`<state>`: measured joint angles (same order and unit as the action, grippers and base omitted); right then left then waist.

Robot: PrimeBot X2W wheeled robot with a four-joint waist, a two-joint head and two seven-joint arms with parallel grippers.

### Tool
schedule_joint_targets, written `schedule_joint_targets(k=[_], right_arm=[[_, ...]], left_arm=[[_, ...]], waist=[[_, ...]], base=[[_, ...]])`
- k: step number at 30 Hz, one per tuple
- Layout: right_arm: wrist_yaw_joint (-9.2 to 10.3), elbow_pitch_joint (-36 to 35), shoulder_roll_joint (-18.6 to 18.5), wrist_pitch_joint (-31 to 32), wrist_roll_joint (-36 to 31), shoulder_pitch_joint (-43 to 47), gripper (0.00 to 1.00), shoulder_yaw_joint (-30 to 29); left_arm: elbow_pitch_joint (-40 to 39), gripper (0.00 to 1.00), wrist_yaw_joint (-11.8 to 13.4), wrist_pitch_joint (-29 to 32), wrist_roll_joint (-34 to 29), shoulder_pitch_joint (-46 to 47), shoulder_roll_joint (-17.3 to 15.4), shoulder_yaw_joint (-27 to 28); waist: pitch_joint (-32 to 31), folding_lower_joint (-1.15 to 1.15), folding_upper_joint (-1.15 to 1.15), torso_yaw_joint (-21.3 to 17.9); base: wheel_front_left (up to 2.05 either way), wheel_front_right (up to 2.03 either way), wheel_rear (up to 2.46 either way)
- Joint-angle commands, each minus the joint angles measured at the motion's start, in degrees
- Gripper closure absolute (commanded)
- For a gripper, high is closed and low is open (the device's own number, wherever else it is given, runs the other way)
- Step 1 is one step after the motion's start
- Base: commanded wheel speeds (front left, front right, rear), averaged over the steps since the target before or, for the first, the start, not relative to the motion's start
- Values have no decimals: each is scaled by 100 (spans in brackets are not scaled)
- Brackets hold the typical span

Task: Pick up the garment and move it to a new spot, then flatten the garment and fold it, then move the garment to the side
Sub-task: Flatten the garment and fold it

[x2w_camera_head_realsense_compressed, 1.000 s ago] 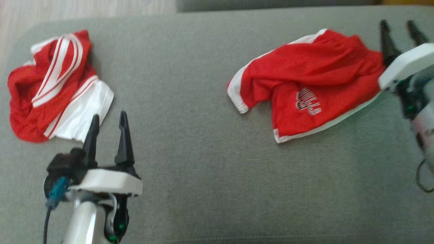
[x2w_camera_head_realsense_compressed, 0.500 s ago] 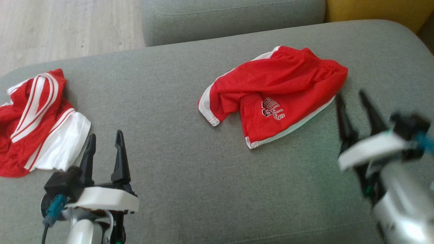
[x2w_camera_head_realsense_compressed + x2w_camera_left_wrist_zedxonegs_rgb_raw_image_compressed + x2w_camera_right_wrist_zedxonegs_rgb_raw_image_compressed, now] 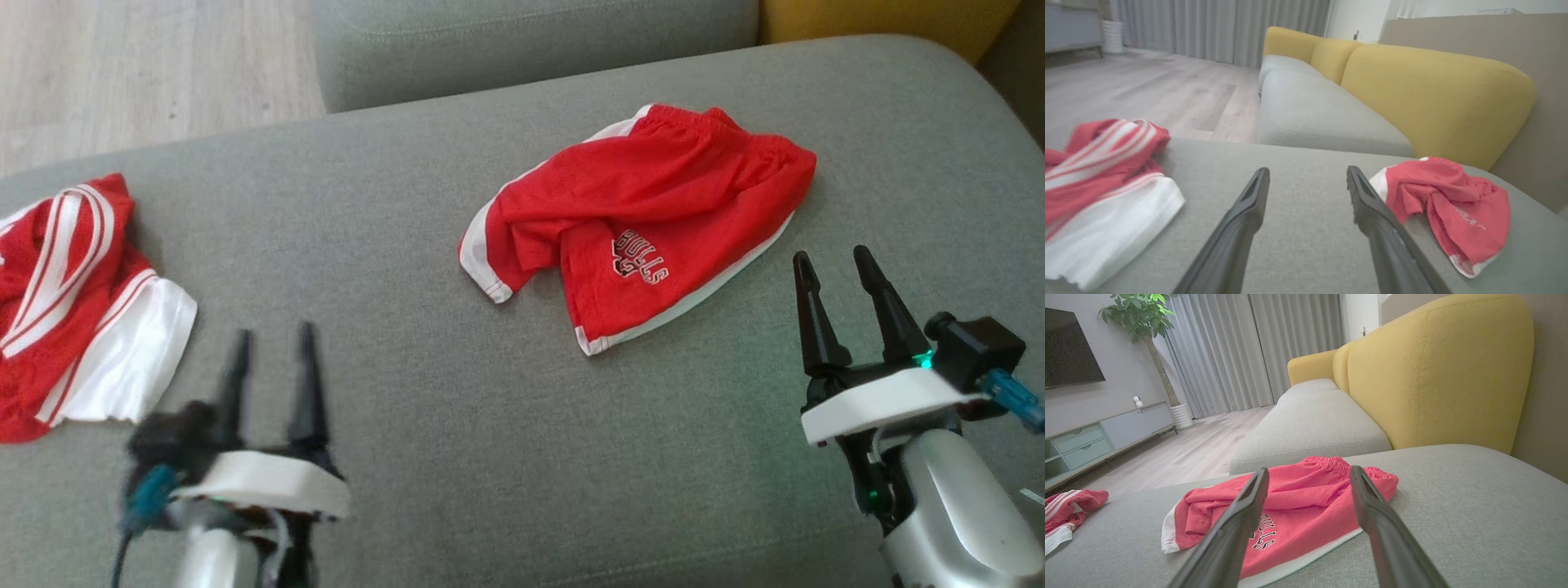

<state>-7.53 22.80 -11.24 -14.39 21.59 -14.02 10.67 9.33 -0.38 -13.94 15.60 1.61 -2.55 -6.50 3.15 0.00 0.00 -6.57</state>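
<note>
Shorts, red with white trim, lie rumpled on the grey seat cushion, one leg tucked over the other and the lettering facing up. I have both grippers raised and clear of any cloth. The right gripper hovers off to the right of the shorts, fingers spread wide and holding nothing. In the right wrist view it points straight at them, though it has drawn back from them. The left gripper, blurred, also has its fingers apart and empty. It sits between the shorts and a striped garment at the cushion's left end. That one lies well apart from the shorts, so I judge it isn't my target.
</note>
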Motion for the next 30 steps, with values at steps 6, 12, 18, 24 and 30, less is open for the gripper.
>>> schedule_joint_targets(k=[6, 12, 18, 24, 30], right_arm=[[4, -276, -1, -61, -61, -234, 0, 12], [4, -335, -15, -61, -46, -334, 0, 62], [4, -371, -11, -61, 9, -433, 0, 150], [4, -371, -6, -61, 41, -491, 0, 161], [4, -349, 46, -61, 55, -531, 0, 199]], left_arm=[[356, 0, -347, 1100, 772, 906, -32, -641], [832, 0, -321, 2079, 1705, 1762, -32, -1458], [1435, 0, -177, 2753, 2271, 2346, -32, -2243], [1854, 0, -175, 2771, 2554, 2751, -32, -2745], [2400, 0, -167, 2583, 2732, 3095, -32, -3072]], waist=[[271, 0, 0, -163], [592, 0, 0, -451], [853, 0, 0, -743], [960, 0, 0, -930], [1004, 0, 0, -1024]], base=[[0, 0, 0], [0, 0, 0], [0, 0, 0], [0, 0, 0], [0, 0, 0]])
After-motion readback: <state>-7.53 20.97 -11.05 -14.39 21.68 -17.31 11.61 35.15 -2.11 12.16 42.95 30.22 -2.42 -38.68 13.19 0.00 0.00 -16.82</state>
